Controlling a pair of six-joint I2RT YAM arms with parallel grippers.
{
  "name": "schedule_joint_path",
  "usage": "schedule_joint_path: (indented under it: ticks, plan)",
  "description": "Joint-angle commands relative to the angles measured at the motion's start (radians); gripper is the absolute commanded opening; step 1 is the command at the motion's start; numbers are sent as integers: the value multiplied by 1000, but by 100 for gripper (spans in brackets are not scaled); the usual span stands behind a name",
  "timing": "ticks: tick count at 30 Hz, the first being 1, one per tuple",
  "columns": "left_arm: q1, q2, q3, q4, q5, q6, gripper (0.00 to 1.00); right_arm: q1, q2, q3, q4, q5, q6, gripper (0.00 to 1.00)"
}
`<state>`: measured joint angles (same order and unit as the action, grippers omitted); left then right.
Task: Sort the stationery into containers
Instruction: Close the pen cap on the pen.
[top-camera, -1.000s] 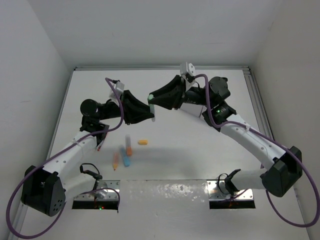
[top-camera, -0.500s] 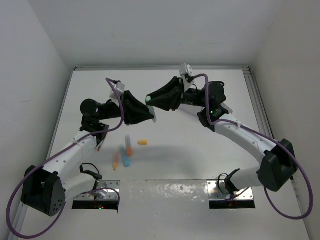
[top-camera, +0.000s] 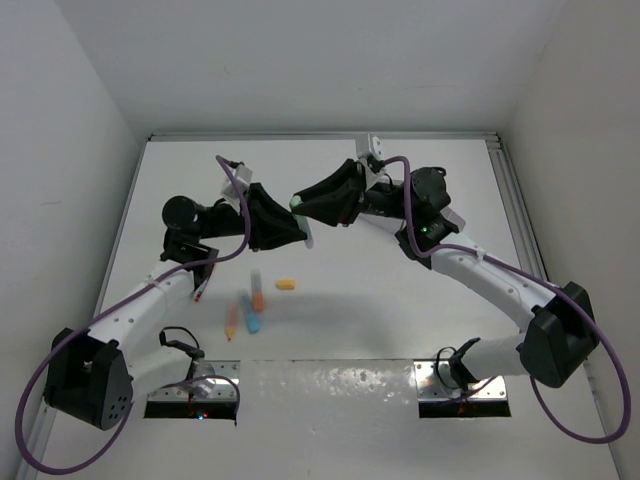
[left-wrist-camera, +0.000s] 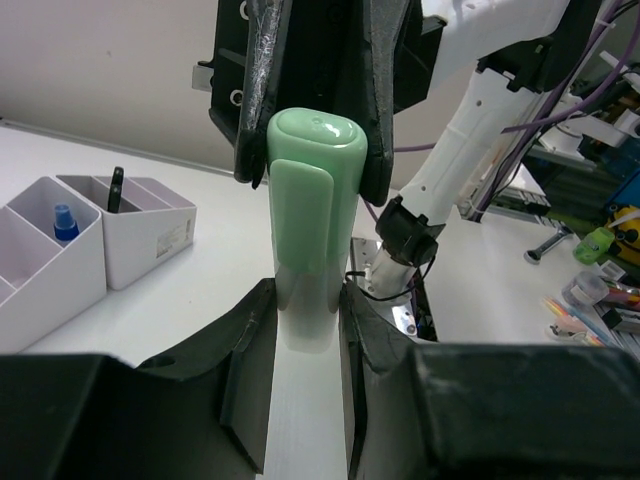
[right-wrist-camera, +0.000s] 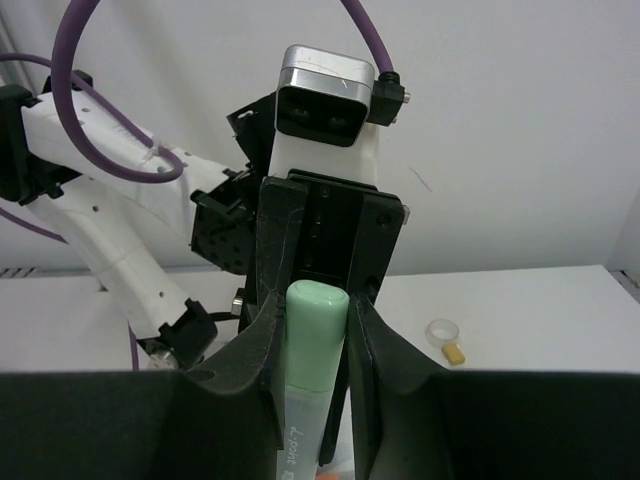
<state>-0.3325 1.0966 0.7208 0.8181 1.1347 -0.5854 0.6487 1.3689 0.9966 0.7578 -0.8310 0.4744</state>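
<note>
A green-capped marker (top-camera: 303, 222) with a white body hangs in mid-air between both arms. My right gripper (top-camera: 298, 203) is shut on its green cap (right-wrist-camera: 317, 330). My left gripper (top-camera: 296, 233) is shut on its white body (left-wrist-camera: 305, 330), just below the cap. In the left wrist view my left gripper (left-wrist-camera: 308, 300) faces the right gripper's fingers (left-wrist-camera: 255, 90), which flank the cap. The white organizer (left-wrist-camera: 150, 235) holds a blue-capped bottle (left-wrist-camera: 64, 222) and black-handled scissors (left-wrist-camera: 116, 188). It shows only partly in the top view.
On the table below lie an orange eraser (top-camera: 286, 284), an orange marker (top-camera: 258, 298), a blue marker (top-camera: 251, 320) and an orange-tipped pen (top-camera: 231, 322). A clear tape ring (right-wrist-camera: 441, 331) and a yellow eraser (right-wrist-camera: 455, 352) lie on the table in the right wrist view.
My right gripper has shifted a little left and lower with the marker, closing in on my left gripper. The left arm has barely moved.
</note>
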Motion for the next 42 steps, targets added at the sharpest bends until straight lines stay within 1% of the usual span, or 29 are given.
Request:
schedule_joint_path:
  ticks: [1, 3, 8, 12, 16, 20, 23, 28, 31, 33, 34, 35, 36, 37, 41, 42]
  plan:
    - [39, -60, 132, 337, -207, -36, 0, 14, 98, -137, -328, -137, -62, 0]
    - [39, -63, 132, 332, -204, -36, 0, 14, 96, -150, -311, -122, -60, 0]
    - [46, -61, 135, 326, -211, -39, 0, 12, 82, -171, -350, -102, -94, 0]
    - [53, -58, 138, 328, -211, -47, 0, 14, 75, -216, -339, -95, -86, 0]
    - [59, -55, 144, 339, -214, -45, 0, 23, 87, -237, -316, -92, -59, 0]
    - [59, -55, 140, 340, -217, -36, 0, 60, 107, -260, -250, -62, -33, 0]
    - [58, -58, 134, 329, -214, -39, 0, 62, 117, -260, -219, -48, -19, 0]
    - [59, -70, 126, 319, -211, -27, 0, 58, 90, -259, -265, -23, -57, 0]
    - [58, -70, 123, 314, -207, -21, 0, 52, 78, -280, -255, -16, -42, 0]
    - [58, -70, 120, 306, -202, -11, 0, 55, 76, -262, -259, -8, -37, 0]
    - [58, -70, 117, 293, -202, -8, 0, 52, 75, -248, -290, -7, -43, 0]
    - [56, -70, 118, 285, -199, 1, 0, 54, 78, -212, -314, -7, -49, 3]
    - [58, -72, 117, 279, -193, 7, 0, 54, 79, -193, -334, -7, -52, 10]
    - [56, -73, 115, 262, -190, 16, 0, 52, 79, -175, -359, -10, -53, 23]
    - [55, -83, 108, 216, -178, 61, 0, 52, 53, -98, -390, 1, -57, 46]
    - [55, -83, 105, 207, -173, 65, 0, 52, 45, -90, -391, 4, -59, 47]
